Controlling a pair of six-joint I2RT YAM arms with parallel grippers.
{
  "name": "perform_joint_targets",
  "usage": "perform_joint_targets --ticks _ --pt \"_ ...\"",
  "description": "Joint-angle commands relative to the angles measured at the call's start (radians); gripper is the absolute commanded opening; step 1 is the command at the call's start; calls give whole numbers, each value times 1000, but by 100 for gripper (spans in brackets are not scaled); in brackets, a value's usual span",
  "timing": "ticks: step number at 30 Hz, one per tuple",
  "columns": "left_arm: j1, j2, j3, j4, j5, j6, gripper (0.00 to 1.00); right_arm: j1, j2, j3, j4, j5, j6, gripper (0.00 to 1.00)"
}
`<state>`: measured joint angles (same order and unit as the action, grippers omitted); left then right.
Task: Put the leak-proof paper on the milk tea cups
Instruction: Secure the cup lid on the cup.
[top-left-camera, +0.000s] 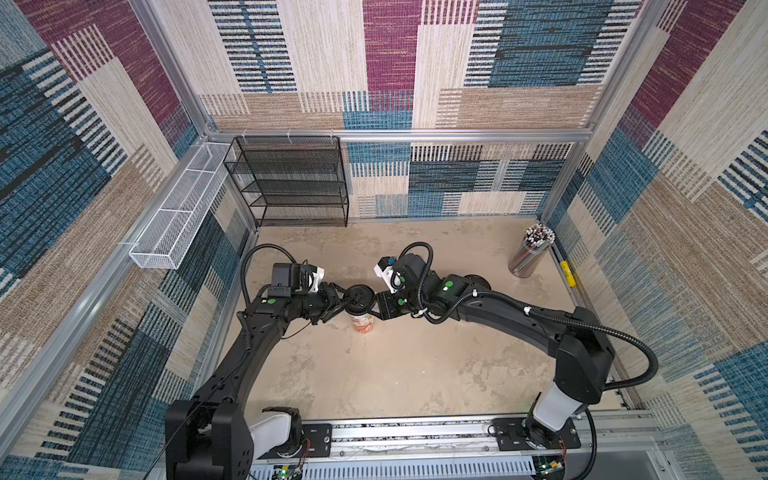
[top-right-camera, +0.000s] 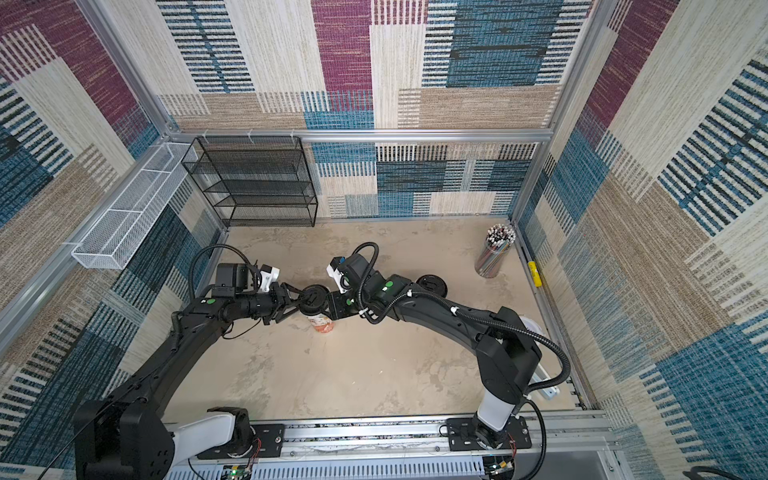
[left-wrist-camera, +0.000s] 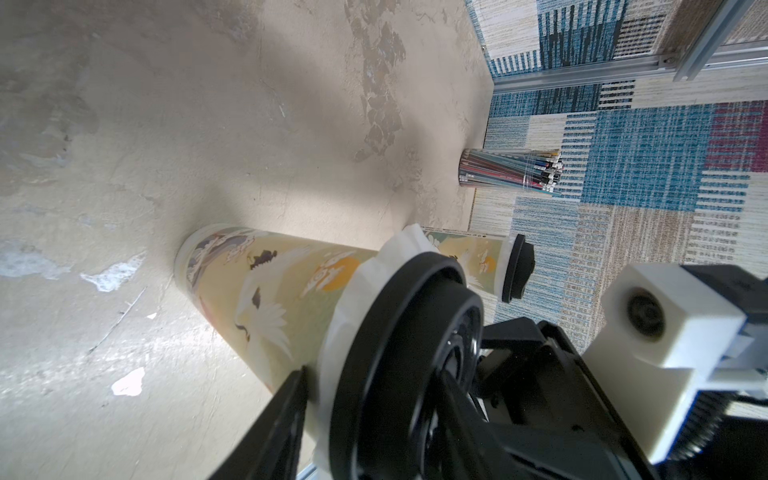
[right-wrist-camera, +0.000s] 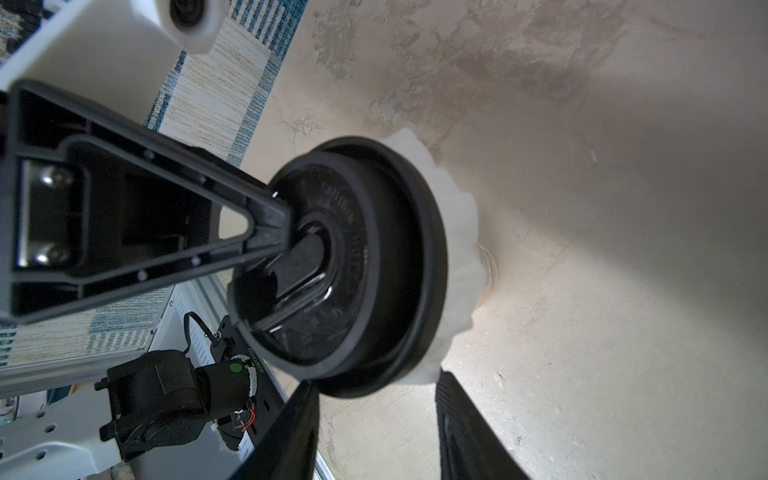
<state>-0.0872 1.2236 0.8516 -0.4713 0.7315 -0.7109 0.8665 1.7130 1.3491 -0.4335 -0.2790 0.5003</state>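
One milk tea cup (top-left-camera: 361, 322) (left-wrist-camera: 266, 286) stands mid-table in both top views. Its leak-proof paper (left-wrist-camera: 353, 299) (right-wrist-camera: 457, 249) is crimped round the rim under a black lid (top-left-camera: 359, 297) (right-wrist-camera: 374, 266). My left gripper (top-left-camera: 345, 301) (left-wrist-camera: 374, 374) is shut on that lid, one finger on the lid's top and the other against the cup side under the paper skirt. Opposite it, my right gripper (top-left-camera: 376, 305) (right-wrist-camera: 374, 382) is partly closed, its fingertips straddling the lid's edge. A second milk tea cup (left-wrist-camera: 469, 257) carries its own black lid (top-left-camera: 476, 282) (left-wrist-camera: 515, 268) behind my right arm.
A clear tumbler of striped straws (top-left-camera: 530, 253) (left-wrist-camera: 511, 170) stands at the back right. A black mesh rack (top-left-camera: 291, 183) is at the back left, with a white wire basket (top-left-camera: 178, 216) on the left wall. A small yellow object (top-left-camera: 567, 274) lies by the right edge.
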Motion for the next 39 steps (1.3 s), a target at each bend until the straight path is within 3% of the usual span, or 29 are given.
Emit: perform_joint_targets --ticks 1,8,15,26,31,39 --pt "-4 22 -32 -228 -179 28 51 -3 34 -24 -123 178 40 47" --pt "-3 20 -40 -227 -185 29 51 -2 50 5 -163 202 60 47" --pt "-4 26 -33 -231 -187 38 51 -9 -80 45 88 -84 11 52" --pt "-5 28 -35 -225 -187 32 50 -60 -70 41 105 32 304 32" --pt "-4 25 -34 -226 -186 33 50 -61 -29 44 126 -21 326 33" --pt "-3 20 -39 -230 -187 32 50 -73 3 57 113 -4 331 30"
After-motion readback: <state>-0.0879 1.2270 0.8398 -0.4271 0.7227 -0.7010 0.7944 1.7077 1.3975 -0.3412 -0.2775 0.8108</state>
